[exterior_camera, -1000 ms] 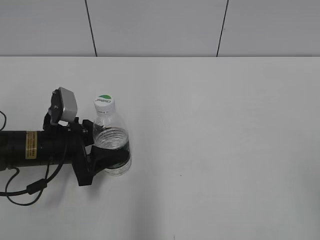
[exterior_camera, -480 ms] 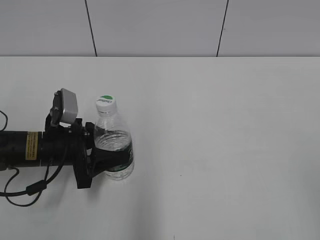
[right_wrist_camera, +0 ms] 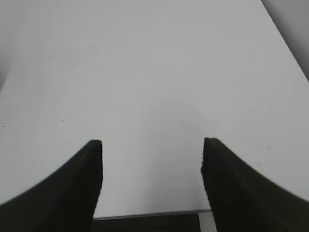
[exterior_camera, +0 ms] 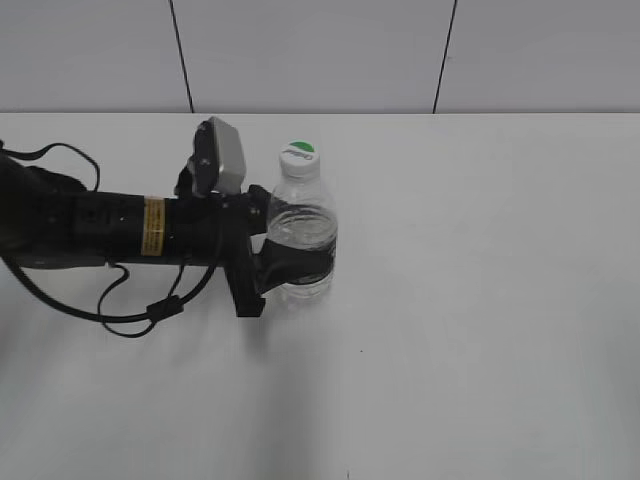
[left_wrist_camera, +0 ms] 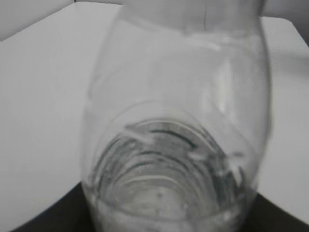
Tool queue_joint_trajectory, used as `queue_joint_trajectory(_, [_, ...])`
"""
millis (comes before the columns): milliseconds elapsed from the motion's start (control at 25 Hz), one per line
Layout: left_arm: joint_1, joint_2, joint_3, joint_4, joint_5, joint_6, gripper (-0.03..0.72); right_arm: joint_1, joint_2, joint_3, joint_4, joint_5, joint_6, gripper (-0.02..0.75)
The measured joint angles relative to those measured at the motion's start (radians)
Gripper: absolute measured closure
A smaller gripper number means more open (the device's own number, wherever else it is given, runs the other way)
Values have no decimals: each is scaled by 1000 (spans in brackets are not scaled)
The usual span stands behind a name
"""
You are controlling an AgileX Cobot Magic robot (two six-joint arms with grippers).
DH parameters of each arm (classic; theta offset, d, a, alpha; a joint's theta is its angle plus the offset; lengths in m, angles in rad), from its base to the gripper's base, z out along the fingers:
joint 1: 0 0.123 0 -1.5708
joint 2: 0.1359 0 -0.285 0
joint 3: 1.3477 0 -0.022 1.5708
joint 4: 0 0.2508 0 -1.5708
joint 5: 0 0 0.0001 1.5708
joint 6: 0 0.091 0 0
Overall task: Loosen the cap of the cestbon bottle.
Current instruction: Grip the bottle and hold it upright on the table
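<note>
We hold the bottle [exterior_camera: 301,240] upright left of centre just above the tabletop [exterior_camera: 480,300], left gripper [exterior_camera: 290,272] fingers clamped round its dark label band. The right gripper [right_wrist_camera: 152,159] waits with fingers wide, holding nothing. Next we must bring it onto the cap [exterior_camera: 298,156], which probably sits screwed tight.

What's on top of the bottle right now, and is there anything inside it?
The cap sits on the bottle, nothing above it. Clear water shows inside. The left gripper is wrapped round the lower body and leaves the bottom showing.
</note>
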Motion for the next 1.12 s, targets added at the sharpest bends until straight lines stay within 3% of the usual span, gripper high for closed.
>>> queue_joint_trajectory(160, [-53, 1, -86, -39, 85, -3, 315, 0, 0, 0, 0, 0, 1, 239])
queue_joint_trajectory(440, [-57, 80, -187, -87, 96, -48, 316, 0, 0, 0, 1, 0, 2, 239])
queue_joint_trajectory(1120, [-59, 190, -197, -98, 32, -52, 319, 0, 5, -3, 2, -8, 51, 239])
